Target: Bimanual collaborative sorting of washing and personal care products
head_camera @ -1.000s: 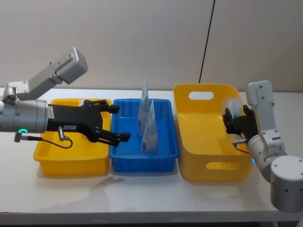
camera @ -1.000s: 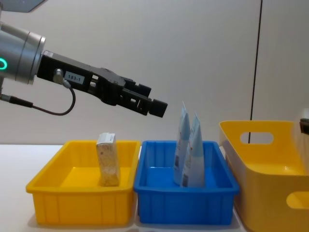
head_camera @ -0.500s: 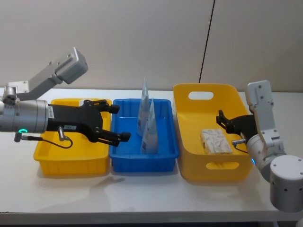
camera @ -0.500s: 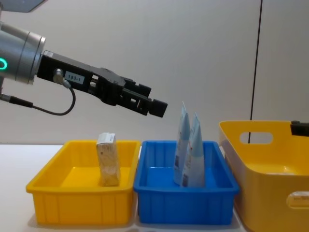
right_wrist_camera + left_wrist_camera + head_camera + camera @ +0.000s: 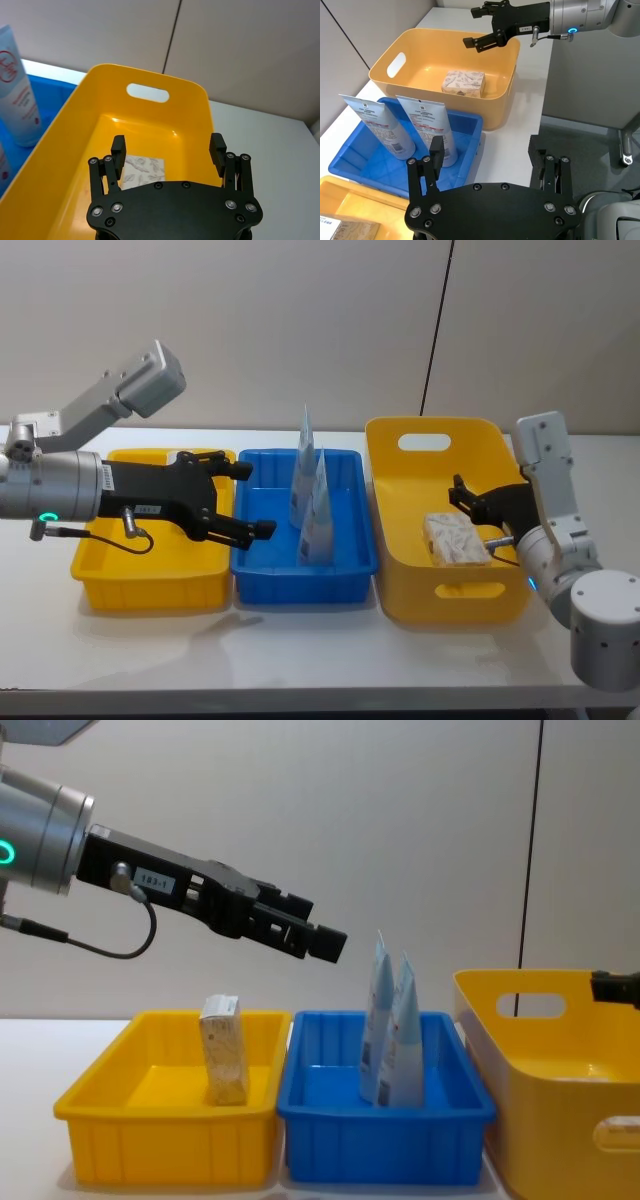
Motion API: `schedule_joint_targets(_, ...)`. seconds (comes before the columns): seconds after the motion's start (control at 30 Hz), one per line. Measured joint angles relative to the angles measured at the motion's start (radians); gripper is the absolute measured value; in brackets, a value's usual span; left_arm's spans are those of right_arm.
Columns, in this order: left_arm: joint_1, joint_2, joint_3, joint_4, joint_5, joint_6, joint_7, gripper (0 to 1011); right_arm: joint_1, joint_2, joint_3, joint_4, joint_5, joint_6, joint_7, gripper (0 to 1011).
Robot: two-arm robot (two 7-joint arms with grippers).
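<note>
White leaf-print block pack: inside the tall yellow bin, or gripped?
Inside: pack lies on the bin floor, right gripper open above it.

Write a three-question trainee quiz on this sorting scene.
1. True or false: the pack lies in the blue bin.
2. How many tubes stand in the blue bin? A one, B two, C four.
3. Fill in: the left claw and right claw are both ___.
Key: 1 false, it lies in the big yellow bin; 2 B; 3 open.
</note>
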Motion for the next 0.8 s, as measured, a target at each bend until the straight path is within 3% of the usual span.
schedule_joint_targets(0.47, 0.000, 0.000, 0.000, 0.000, 0.000, 0.000, 0.000, 1001, -0.014, 0.026, -0.036, -0.062, 0.005, -0.012, 0.096, 1004)
schedule_joint_targets(0.8, 0.000, 0.000, 0.000, 0.000, 0.000, 0.000, 0.000, 1002, -0.014, 0.027, -0.052, -0.133, 0.030, 0.021, 0.164, 1004)
